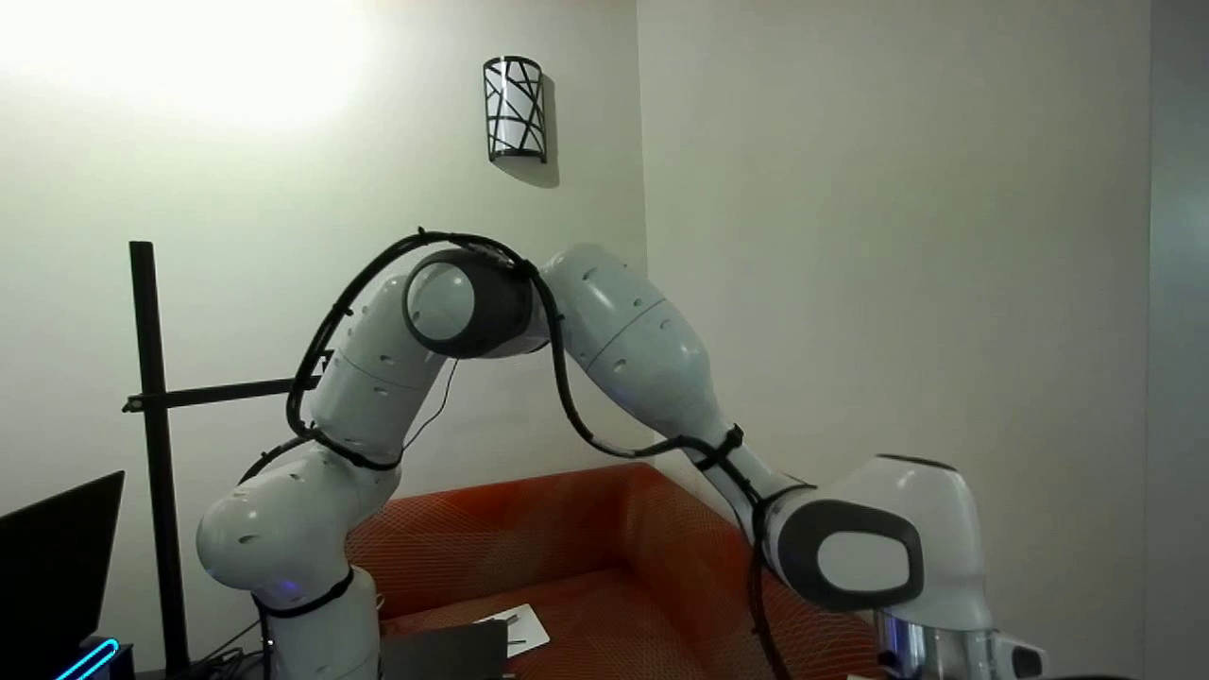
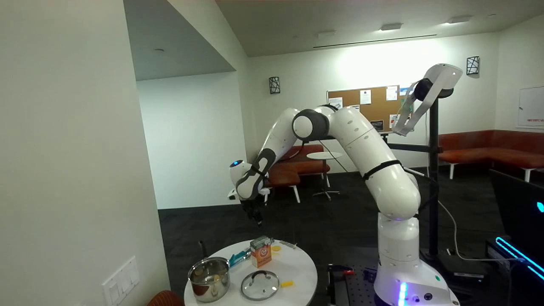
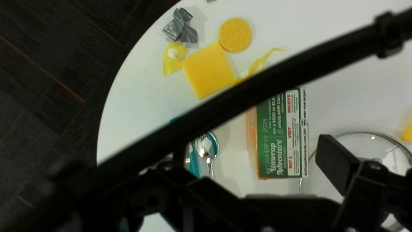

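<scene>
One wide-spread pincer (image 3: 253, 156) hanging above an orange-and-green box (image 3: 281, 138), bit of air between them

Box stands just right of centre in the wrist view; in an exterior view it's lower middle of the frame, on a round white table (image 2: 299, 267). Wrist view's got a shiny spoon (image 3: 206, 148) left of the box and a flat yellow square (image 3: 209, 70) upper middle. Glass lid (image 2: 260, 286) and steel pot (image 2: 210, 291) sit near the bottom of an exterior view.

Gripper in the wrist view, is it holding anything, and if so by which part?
Nothing is held: the gripper hangs open above the orange box, which stands on the white table.
</scene>
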{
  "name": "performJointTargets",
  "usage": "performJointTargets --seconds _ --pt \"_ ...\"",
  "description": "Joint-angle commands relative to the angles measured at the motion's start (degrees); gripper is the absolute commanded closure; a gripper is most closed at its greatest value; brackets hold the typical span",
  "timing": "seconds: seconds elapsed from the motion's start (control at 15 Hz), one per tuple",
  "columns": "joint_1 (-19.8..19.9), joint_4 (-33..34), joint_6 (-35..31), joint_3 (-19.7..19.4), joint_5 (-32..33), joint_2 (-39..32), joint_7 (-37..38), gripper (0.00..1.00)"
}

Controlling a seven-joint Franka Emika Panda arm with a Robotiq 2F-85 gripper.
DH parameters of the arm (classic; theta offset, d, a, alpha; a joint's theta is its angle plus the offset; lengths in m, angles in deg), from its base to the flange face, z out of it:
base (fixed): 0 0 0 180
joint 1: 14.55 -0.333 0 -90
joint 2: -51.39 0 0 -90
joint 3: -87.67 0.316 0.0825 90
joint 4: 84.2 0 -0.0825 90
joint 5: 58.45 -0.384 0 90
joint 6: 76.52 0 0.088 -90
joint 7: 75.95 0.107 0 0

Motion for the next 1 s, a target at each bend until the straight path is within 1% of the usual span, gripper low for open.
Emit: performJointTargets --seconds 0.0,0.13,0.33,0.47,0.73,0.8,0.93 --pt "-1.35 -3.5 6.79 0.29 -1.03 9.37 1.96 0.0" --pt "-2.02 -4.56 13.12 0.75 -2.49 14.02 2.95 0.0" --pt "-3.16 -5.75 21.91 1.28 -5.33 19.19 4.48 0.0" --pt "-3.94 -6.75 25.81 1.28 -6.61 21.86 5.15 0.0" --pt "-5.22 -9.28 29.7 0.94 -7.11 24.75 7.2 0.0" --pt "-5.47 -10.41 29.49 0.93 -6.82 25.24 8.14 0.0" --pt "-5.92 -13.11 26.87 0.94 -6.26 26.46 9.9 0.0"
